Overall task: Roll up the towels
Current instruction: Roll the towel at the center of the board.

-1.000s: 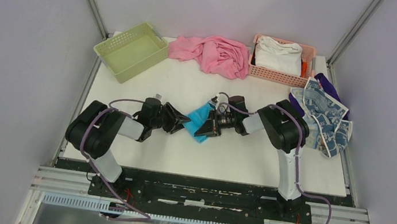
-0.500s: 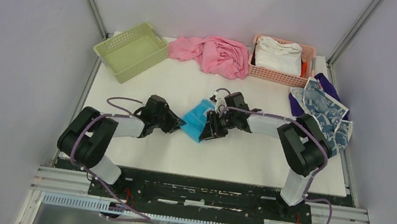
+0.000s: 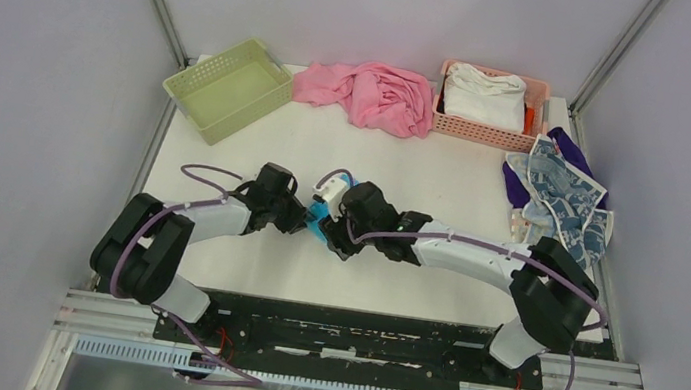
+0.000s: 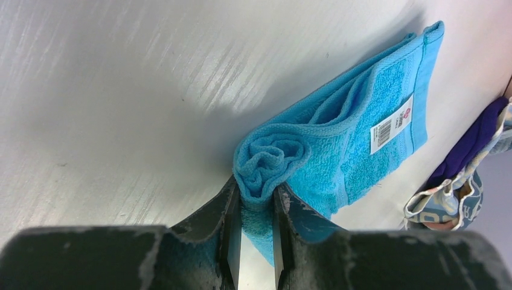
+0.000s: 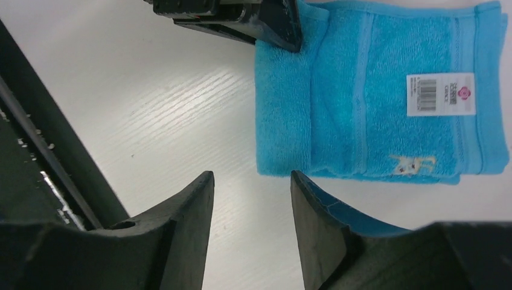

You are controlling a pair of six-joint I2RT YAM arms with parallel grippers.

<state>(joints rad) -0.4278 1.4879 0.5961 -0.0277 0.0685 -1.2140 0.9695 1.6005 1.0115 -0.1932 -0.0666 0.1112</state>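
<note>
While the left hand (image 4: 256, 204) is squeezing tight on the rolled-up end of the blue towel (image 4: 362, 133), the right hand (image 5: 252, 181) is hanging by the near corner of that end with its fingers apart. The towel is lying on the bench (image 3: 446, 168), near the middle, between the two hands. Since half a second ago, the right arm has lifted and turned its hand. From above, it is now hiding most of the towel. The printed towel (image 3: 563, 198) is sitting at the right edge, well apart.
</note>
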